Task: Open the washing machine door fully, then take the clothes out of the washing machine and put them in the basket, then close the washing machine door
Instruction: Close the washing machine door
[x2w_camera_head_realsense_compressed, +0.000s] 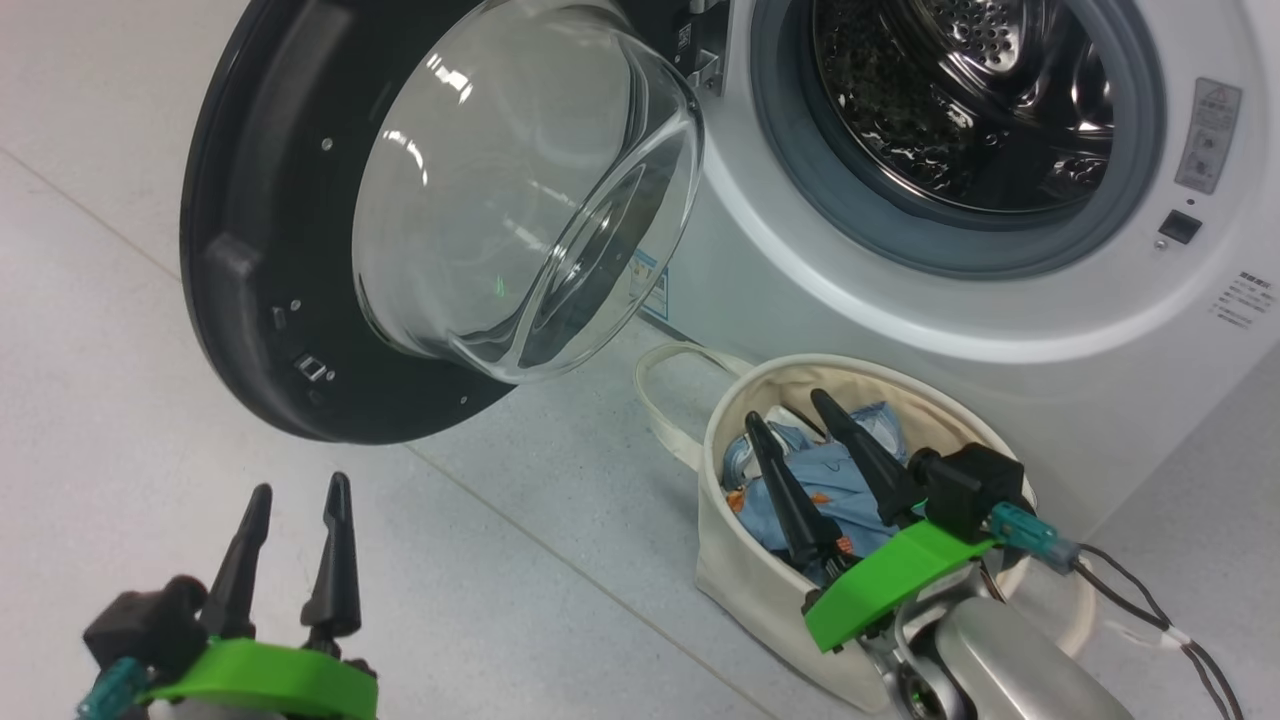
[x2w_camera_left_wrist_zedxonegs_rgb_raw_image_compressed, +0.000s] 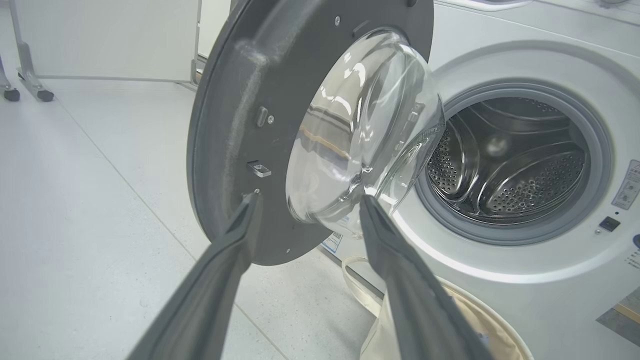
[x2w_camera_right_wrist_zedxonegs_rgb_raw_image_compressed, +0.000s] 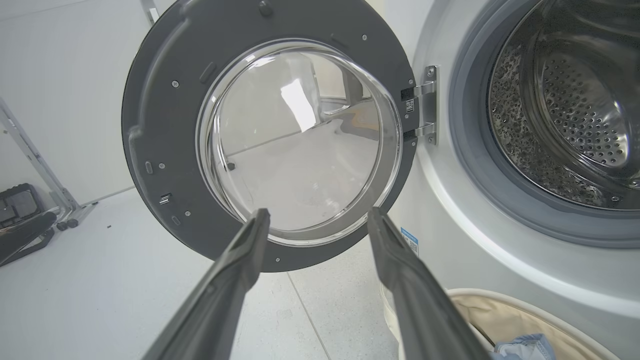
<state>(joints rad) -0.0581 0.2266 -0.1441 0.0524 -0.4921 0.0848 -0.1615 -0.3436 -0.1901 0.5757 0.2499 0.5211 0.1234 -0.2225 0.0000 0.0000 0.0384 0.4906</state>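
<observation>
washing machine door (x2w_camera_head_realsense_compressed: 270, 250): open, dome bulging rightward | clothes (x2w_camera_head_realsense_compressed: 830, 480): in upright basket (x2w_camera_head_realsense_compressed: 760, 590) | left tool (x2w_camera_head_realsense_compressed: 300, 485): wide, empty | right tool (x2w_camera_head_realsense_compressed: 786, 404): wide, empty, above basket

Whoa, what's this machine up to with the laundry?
A two-armed robot is unloading a washer. The door hangs wide open, and the drum looks empty from here. Blue clothes lie in the basket, which sits on the floor in front of the washer. The right pincer is open just above those clothes, holding nothing. The left pincer is open too, over the floor below the door. Closing the door is what's left.
</observation>
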